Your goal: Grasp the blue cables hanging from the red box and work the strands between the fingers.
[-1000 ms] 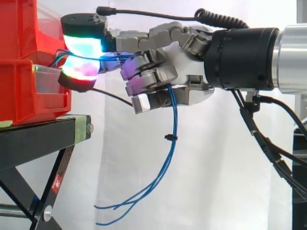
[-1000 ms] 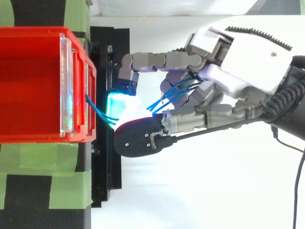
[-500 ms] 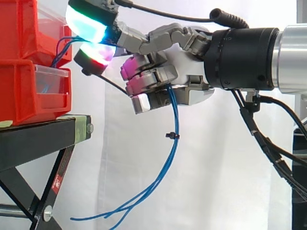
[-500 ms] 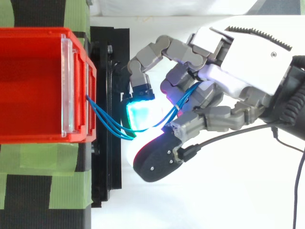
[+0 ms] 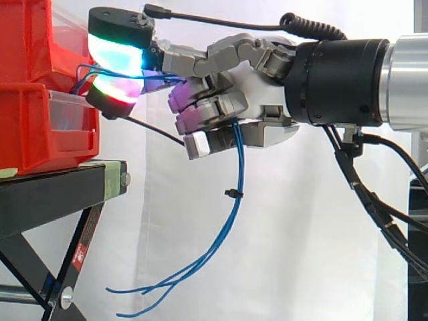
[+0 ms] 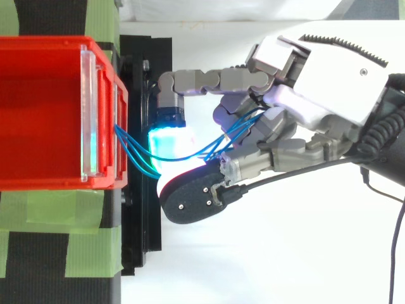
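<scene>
Two glowing fingertips (image 5: 115, 50) pinch the blue cables (image 5: 237, 154) just beside the red box (image 6: 44, 114). The other fingers of the hand (image 6: 329, 82) curl round the strands, which hang loose below the palm, beside the black stand (image 5: 53, 194).

Hand (image 5: 257, 83) held level, fingers (image 5: 200, 103) curled, pinching

Bright red boxes (image 5: 40, 127) sit on a black stand (image 5: 47, 194) banded with pale green tape (image 6: 50, 212). Thin blue cables (image 5: 239, 160) carry a small black tie (image 5: 231, 194). The hand (image 6: 323, 82) is grey and white. Its fingers (image 5: 115, 50) glow cyan, green, red, magenta and white. A white curtain (image 5: 287, 234) hangs behind.
</scene>
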Controlling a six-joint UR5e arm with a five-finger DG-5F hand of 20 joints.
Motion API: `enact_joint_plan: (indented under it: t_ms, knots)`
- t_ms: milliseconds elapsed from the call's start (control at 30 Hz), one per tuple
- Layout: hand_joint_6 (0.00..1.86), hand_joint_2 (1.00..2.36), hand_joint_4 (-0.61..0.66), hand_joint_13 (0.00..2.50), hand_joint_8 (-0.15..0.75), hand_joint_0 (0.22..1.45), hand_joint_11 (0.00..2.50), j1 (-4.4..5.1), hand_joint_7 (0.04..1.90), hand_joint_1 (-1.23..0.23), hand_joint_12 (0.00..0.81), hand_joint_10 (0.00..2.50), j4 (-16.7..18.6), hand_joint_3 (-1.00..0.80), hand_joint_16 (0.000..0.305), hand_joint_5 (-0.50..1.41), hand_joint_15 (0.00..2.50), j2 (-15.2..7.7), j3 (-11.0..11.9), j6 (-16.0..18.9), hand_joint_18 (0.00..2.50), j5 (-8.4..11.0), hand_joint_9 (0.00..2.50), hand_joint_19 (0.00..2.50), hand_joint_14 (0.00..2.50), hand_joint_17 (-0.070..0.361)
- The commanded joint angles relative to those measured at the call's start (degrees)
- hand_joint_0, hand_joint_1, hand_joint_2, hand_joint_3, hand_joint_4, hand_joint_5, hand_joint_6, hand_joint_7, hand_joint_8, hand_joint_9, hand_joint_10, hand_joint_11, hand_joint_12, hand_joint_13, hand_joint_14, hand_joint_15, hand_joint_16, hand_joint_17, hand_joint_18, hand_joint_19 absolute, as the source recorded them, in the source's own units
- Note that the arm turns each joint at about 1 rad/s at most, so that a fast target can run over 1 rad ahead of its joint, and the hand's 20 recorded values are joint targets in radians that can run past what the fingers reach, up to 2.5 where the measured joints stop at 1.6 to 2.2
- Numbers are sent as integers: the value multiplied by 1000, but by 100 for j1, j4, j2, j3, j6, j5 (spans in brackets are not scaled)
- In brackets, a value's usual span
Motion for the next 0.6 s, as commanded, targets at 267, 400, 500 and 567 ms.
enact_joint_plan:
  t_ms: [267, 400, 500, 567]
  knots:
    - [1122, 1015, 146, 2081, 499, 1081, 2500, -2, 1056, -815, 704, 2500, 15, -564, 286, -88, 1737, 2, -2, -17, 2500, 0, 1881, 727, 2500, 215]
    - [1216, 1016, 143, 2081, 499, 1163, 2500, 7, 1002, -819, 704, 2500, 15, -564, 286, -127, 1737, 2, -2, -17, 2500, 0, 1881, 727, 2500, 215]
    - [1112, 1018, 97, 2081, 499, 1263, 2500, 7, 1014, -771, 704, 2500, 15, -332, 286, -55, 1737, 2, -2, -17, 2500, 0, 1881, 727, 2500, 215]
    - [1033, 1017, 94, 2081, 499, 1270, 2500, 7, 1020, -766, 704, 2500, 15, -327, 286, -28, 1737, 2, -2, -17, 2500, -9, 1881, 727, 2500, 215]
